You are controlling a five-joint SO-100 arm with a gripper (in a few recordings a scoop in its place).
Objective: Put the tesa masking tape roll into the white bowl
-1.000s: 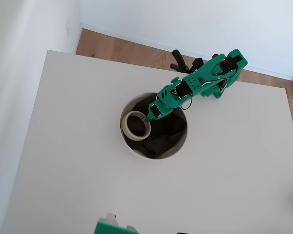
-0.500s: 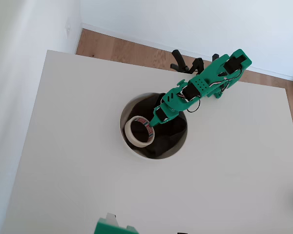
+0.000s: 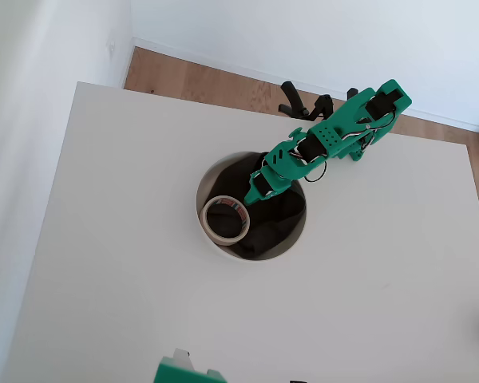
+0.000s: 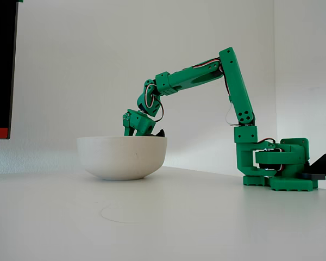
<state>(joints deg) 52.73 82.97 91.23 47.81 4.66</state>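
tape roll [image 3: 226,221], red-blue print, in white bowl [image 3: 210,242]

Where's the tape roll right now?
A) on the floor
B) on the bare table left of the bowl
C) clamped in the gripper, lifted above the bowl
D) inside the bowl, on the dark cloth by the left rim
D: the overhead view shows the tesa masking tape roll lying inside the white bowl on the dark cloth, with the gripper just beside it.

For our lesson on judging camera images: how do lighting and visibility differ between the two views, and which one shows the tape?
Overhead view: bright, even light; the tape stands out on dark cloth inside the bowl. Fixed view: soft daylight, faint shadows; the bowl's wall hides the tape and the gripper's tips.
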